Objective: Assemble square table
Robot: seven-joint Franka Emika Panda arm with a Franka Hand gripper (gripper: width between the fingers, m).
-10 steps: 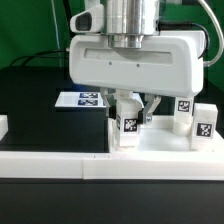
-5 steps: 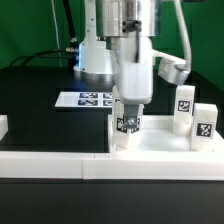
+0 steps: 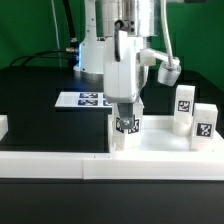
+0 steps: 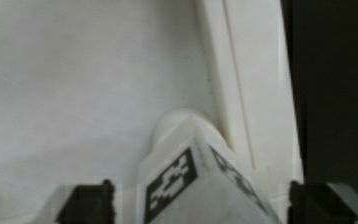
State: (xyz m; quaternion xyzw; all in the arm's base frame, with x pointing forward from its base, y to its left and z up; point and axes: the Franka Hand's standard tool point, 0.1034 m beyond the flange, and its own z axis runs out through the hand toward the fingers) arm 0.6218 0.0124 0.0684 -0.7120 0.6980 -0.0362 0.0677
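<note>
The white square tabletop [image 3: 165,143] lies at the exterior view's right. One white tag-marked leg [image 3: 127,128] stands upright at its near left corner. My gripper [image 3: 127,112] hangs straight down over this leg, seen side-on. In the wrist view the leg [image 4: 197,175] stands between my gripper's [image 4: 204,205] dark fingertips [image 4: 91,203]. The jaws stand on either side of the leg with a gap showing on one side. The tabletop rim [image 4: 229,70] runs beside the leg. Two more legs [image 3: 184,103] [image 3: 205,125] stand on the tabletop's right side.
The marker board [image 3: 88,98] lies on the black table behind the gripper. The long low white border wall [image 3: 50,165] runs along the front, with a short piece [image 3: 3,126] at the exterior view's left. The robot base [image 3: 95,55] stands at the back.
The gripper has turned about a sixth of a turn around its vertical axis above the leg, from broadside to side-on. The leg stays in the same place.
</note>
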